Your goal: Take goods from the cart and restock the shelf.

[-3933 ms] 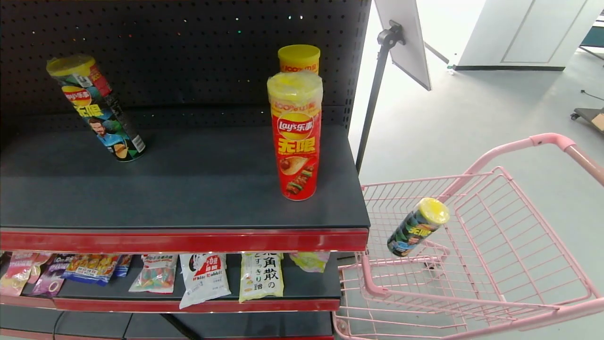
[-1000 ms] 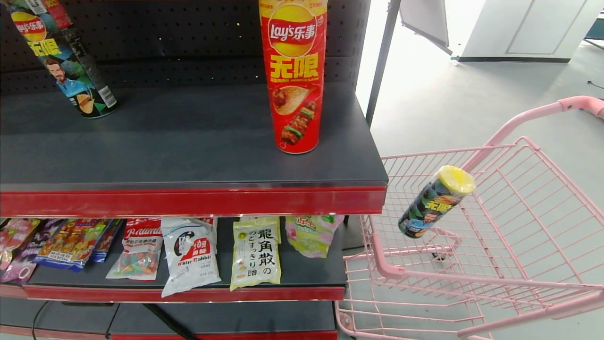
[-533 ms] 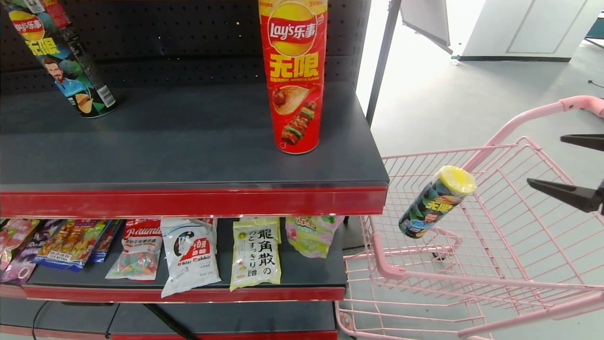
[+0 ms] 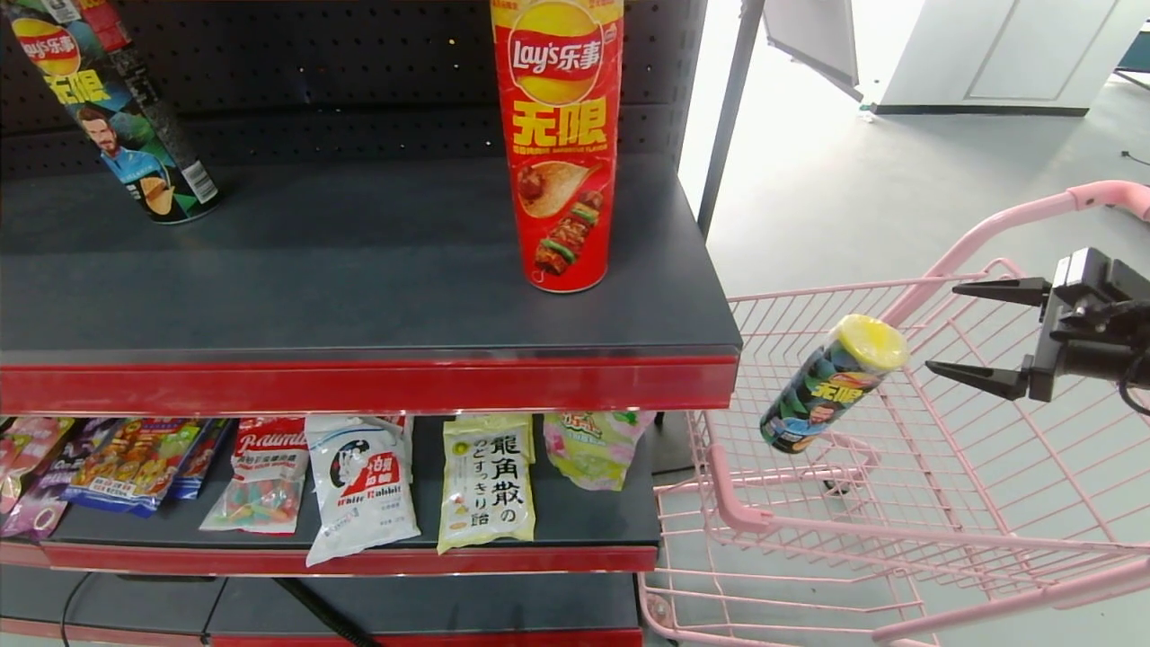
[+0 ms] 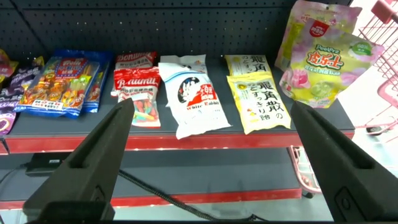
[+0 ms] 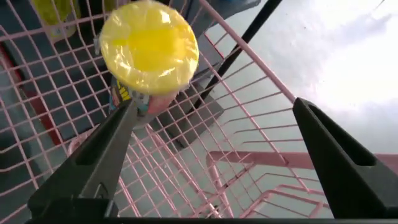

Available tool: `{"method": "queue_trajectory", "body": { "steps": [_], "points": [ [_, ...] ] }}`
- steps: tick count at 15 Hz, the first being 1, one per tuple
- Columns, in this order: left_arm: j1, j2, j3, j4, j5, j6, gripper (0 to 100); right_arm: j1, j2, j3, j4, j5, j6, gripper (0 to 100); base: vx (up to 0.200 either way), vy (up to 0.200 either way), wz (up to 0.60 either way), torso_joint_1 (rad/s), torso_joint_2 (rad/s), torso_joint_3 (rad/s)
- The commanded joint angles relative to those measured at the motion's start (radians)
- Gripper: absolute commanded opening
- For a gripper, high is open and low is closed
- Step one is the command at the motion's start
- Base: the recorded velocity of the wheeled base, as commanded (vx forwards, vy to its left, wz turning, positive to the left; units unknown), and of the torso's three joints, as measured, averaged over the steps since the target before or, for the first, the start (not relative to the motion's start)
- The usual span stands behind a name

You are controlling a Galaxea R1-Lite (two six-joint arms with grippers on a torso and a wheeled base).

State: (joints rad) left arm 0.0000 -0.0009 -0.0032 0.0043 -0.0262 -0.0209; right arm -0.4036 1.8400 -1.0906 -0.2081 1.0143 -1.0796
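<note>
Hovering over the pink cart [image 4: 1105,191], the right pincer [image 4: 943,328] has its fingers spread wide, level with the yellow lid of the dark chip can [image 4: 831,382] and just beside it, not touching. That can leans tilted against the cart's wire wall on the side nearest the shelf [image 4: 359,296]. On the shelf a red can [image 4: 559,144] stands upright near the right end, and another dark can [image 4: 117,117] leans at the far left. The left pincer [image 5: 211,106], also spread, faces snack bags [image 5: 258,102] lying on the lower shelf [image 5: 186,142].
</note>
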Motion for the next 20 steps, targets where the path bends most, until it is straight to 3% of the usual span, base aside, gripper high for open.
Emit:
{"method": "queue_trajectory", "body": {
  "steps": [1,8,20],
  "points": [
    [0.000,0.001,0.000,0.000,0.000,-0.001,100,-0.003,0.071,-0.002,0.003,0.003,-0.033,100,0.000,0.000,0.00,0.000,0.00,0.000],
    [0.000,0.001,0.000,0.000,0.000,-0.001,100,0.035,0.150,0.025,0.001,0.003,-0.039,100,0.000,0.000,0.00,0.000,0.00,0.000],
    [0.000,0.001,0.000,0.000,0.000,-0.001,100,0.264,0.298,-0.115,-0.008,0.015,0.082,100,0.000,0.000,0.00,0.000,0.00,0.000]
  ]
}}
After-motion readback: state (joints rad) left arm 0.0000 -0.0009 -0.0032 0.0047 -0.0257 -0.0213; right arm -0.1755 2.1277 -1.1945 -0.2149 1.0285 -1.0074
